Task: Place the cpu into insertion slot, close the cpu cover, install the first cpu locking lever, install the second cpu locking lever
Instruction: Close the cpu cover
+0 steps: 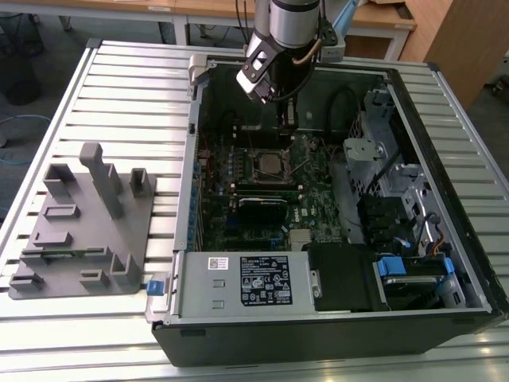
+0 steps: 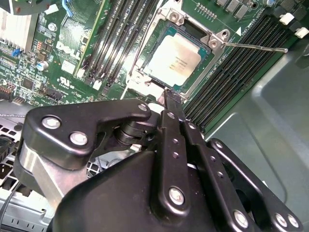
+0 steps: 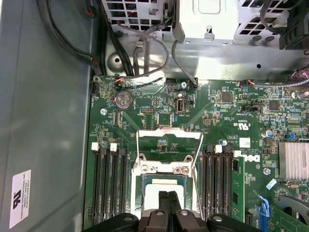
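Cpu [image 2: 173, 57] in insertion slot [image 2: 189, 33], case [image 1: 318, 338] on slatted table [image 1: 119, 87], wooden desks [image 1: 382, 17] behind

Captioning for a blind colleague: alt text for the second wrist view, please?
The cpu lies in the slot, framed by the silver cover, on a green motherboard. The black gripper looms in front, its tip at the slot's edge.

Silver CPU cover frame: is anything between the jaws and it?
Nothing visible. The jaws' tips sit at the edge of the thin square silver metal cpu cover, which frames the silver-grey cpu. One thin wire lever juts away to the side.
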You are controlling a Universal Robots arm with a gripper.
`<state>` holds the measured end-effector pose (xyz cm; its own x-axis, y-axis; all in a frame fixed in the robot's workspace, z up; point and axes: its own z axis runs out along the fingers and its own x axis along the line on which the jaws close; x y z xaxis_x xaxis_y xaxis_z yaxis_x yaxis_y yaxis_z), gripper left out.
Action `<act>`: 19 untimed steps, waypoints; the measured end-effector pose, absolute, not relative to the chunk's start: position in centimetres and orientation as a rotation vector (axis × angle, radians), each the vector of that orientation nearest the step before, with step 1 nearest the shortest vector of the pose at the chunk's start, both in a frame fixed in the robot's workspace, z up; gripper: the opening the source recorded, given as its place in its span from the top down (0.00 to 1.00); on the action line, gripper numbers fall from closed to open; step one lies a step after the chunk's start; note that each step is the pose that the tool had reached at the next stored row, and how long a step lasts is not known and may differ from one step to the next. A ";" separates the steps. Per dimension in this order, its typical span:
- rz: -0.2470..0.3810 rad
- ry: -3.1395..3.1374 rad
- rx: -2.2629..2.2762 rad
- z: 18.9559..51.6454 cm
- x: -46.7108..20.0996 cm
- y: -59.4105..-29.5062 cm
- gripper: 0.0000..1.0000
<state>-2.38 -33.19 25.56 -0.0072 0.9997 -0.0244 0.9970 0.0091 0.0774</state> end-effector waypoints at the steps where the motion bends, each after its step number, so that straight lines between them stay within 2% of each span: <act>1: 0.058 2.179 2.161 25.6 -2.4 -33.2 0.89; 19: 0.058 2.179 2.161 25.8 -0.9 -33.2 0.89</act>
